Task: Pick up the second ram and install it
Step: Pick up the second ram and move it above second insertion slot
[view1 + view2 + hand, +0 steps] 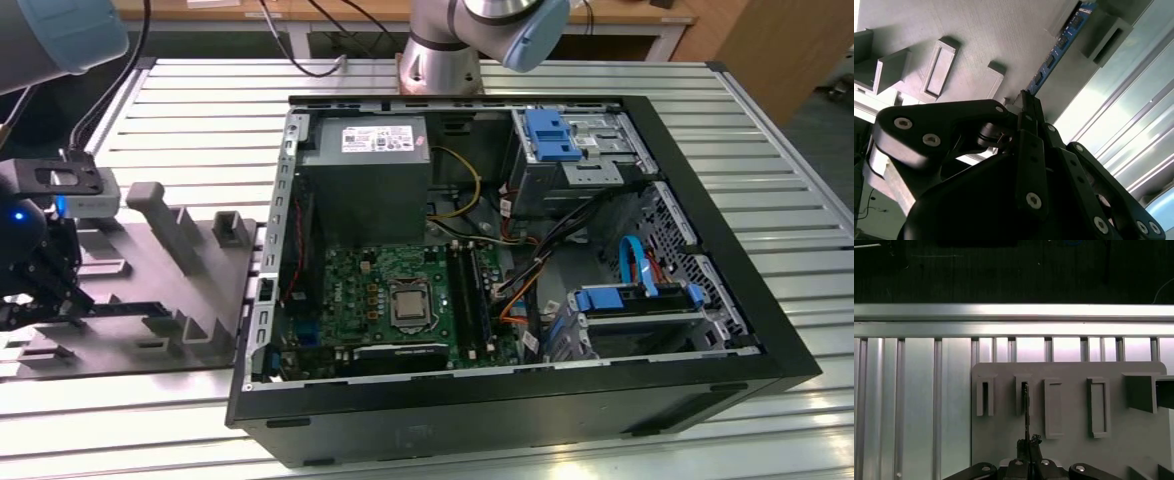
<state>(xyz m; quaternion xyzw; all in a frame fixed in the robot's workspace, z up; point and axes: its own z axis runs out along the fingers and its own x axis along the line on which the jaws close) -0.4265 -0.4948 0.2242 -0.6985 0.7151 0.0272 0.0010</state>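
Ram (1061, 42): light, stiff, thin, fragile; stands on edge in fixture (979, 30) slot.
Hold: by top edge, off chips.
Gripper (1026, 100): pinched onto ram.

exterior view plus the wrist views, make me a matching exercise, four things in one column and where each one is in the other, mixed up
Things
1 memory stick
2 power supply
3 processor socket
4 grey fixture

Places
a sits directly on the slatted table, beside the computer case
b on the green board
c between the fingers of the gripper
d in the case corner nearest the arm's base

Pairs: 1-c, 2-d, 3-b, 4-a
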